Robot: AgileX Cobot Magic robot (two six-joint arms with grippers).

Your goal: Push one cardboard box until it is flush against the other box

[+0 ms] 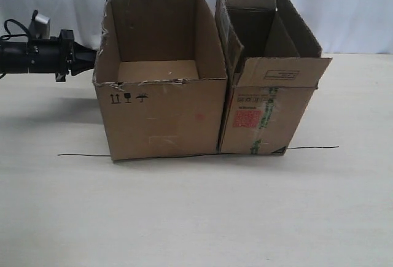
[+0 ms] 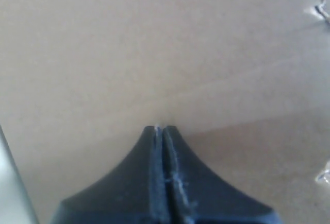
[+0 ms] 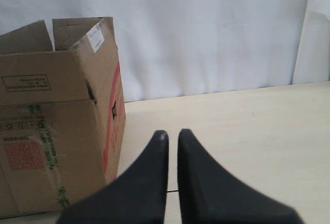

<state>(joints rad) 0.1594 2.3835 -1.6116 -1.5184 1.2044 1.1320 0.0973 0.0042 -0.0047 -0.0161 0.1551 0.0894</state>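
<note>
Standing on the pale tabletop [image 1: 196, 218], the cardboard box [image 1: 161, 113] is seen side by side with the other box [image 1: 270, 110], and at the front edge their walls are touching. Both fronts are set along a thin black line [image 1: 80, 154] drawn on the tabletop. The left pincer [image 2: 161, 130] is clenched, with nothing between its fingers, and its tip is pressed on the plain outer wall of the cardboard box. The right pincer [image 3: 171, 134] is held near the other box but apart from it, almost clenched with only a thin gap, and nothing is grasped.
</note>
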